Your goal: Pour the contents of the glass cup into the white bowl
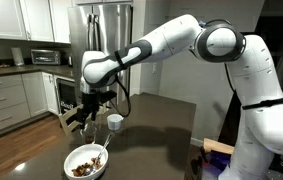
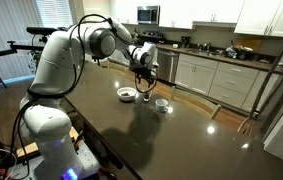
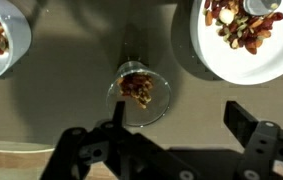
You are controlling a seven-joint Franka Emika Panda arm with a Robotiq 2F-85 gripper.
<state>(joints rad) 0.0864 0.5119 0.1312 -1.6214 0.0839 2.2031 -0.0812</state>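
Wrist view, looking straight down. Wide, shallow white bowl [image 3: 209,58] in the upper corner on the picture's right, cut by the frame, brown food pieces [image 3: 236,25] heaped inside. Just beside the bowl, lower and toward the picture's left, small clear glass cup [image 3: 139,90] — upright on the dark tabletop [image 3: 71,60], mouth facing the lens, a few brown pieces at its bottom, rim apart from the bowl's rim. Farther from the bowl, past the glass cup at the opposite frame edge, small opaque white cup [image 3: 16,55], partly cut off, brown pieces in it too. Along the bottom of the picture, black gripper [image 3: 159,128] with its two fingers [image 3: 266,140] spread wide apart, nothing clamped, nothing touched; glass cup just ahead of the gap.

In an exterior view, white bowl [image 1: 74,168] low on the tabletop [image 1: 161,115], utensil [image 1: 100,151] sticking out over the rim. Above the bowl and a little behind it, gripper [image 1: 84,112] hanging from the white robot arm [image 1: 161,42], pointed down, clear of the bowl. White cup [image 1: 114,122] behind the bowl, toward the picture's right. Glass cup faint against the dark top, just below the gripper, behind the bowl.

In an exterior view, white bowl [image 2: 121,96] toward the far end of the long tabletop [image 2: 181,140]. Gripper [image 2: 143,72] above the bowl, slightly toward the picture's right. White cup [image 2: 161,103] near the bowl on that same side, apart from it. Glass cup small, between the bowl and the white cup — finger spread not readable here.
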